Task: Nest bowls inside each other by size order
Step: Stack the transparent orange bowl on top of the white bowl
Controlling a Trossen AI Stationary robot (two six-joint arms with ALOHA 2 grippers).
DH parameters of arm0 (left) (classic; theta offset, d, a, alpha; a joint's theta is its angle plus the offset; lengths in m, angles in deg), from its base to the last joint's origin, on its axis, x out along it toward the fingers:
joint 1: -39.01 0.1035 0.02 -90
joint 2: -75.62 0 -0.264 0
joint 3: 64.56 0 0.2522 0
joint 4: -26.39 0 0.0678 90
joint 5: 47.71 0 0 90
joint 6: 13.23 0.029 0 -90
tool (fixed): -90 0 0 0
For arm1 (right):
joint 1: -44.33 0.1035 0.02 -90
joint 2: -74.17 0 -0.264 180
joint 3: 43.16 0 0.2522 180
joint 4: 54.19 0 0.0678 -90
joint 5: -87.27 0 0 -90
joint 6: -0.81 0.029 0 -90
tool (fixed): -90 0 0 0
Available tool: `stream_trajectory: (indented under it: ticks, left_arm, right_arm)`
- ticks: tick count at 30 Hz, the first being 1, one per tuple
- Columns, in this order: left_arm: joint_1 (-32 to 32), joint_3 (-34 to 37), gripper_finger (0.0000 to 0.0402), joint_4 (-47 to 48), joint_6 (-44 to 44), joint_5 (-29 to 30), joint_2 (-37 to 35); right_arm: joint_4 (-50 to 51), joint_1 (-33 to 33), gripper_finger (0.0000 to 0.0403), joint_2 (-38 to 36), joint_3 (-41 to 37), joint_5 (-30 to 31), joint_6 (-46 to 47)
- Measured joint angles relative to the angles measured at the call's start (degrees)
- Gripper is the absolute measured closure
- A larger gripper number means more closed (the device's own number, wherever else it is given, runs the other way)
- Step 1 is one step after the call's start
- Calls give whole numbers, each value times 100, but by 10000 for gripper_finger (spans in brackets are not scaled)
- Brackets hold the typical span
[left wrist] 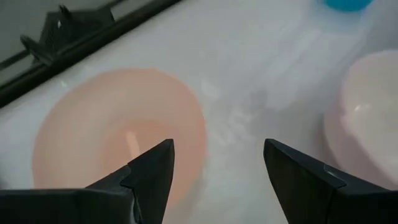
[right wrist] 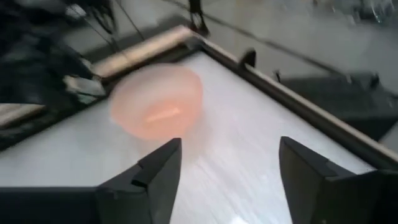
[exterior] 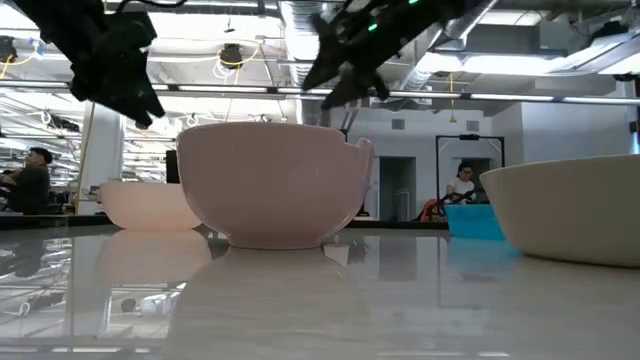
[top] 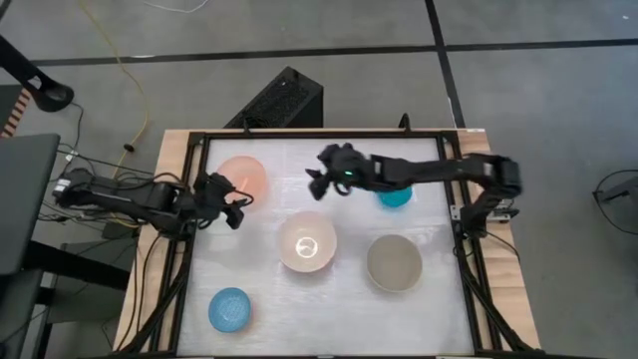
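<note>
Five bowls stand upright on the white table top. The salmon-pink bowl [top: 242, 178] is at the far left, the cream-white bowl [top: 307, 242] in the middle, the grey-beige bowl [top: 394, 262] at the right, the light blue bowl [top: 230, 309] at the near left. The teal-blue bowl [top: 397, 197] is partly hidden under my right arm. My left gripper [top: 233, 208] is open and empty, above the table just near-side of the pink bowl [left wrist: 118, 134]. My right gripper [top: 317, 181] is open and empty, raised to the right of the pink bowl [right wrist: 158, 102].
A black frame rail [top: 299, 134] runs along the table's far edge, with more rails down both sides. Both arms hang above the cream bowl's height in the low view [exterior: 275, 185]. People show in the room beyond [exterior: 462, 182]. Bare table top lies at the near middle [top: 319, 319].
</note>
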Motion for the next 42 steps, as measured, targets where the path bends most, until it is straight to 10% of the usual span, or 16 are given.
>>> stream_trajectory:
  ticks: [24,42]
  left_arm:
    - [1266,-2,164,478,295,-437,-35]
    - [1268,-2,164,500,270,-889,-35]
  right_arm:
    - [1926,-166,148,4325,5528,-441,1426]
    - [2035,-415,148,5200,6132,-457,1665]
